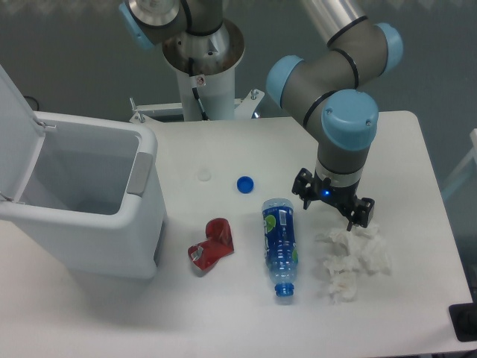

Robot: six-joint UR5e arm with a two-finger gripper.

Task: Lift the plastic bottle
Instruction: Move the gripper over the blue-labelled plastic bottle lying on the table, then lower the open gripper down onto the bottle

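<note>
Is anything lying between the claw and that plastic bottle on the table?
No. In the camera view, only bare white table separates the claw from the plastic bottle; the crumpled tissue lies below the claw.

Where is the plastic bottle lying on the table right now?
The plastic bottle lies on its side near the table's front middle, neck toward the camera, between the crumpled red wrapper and the white crumpled tissue, below the blue cap.
</note>
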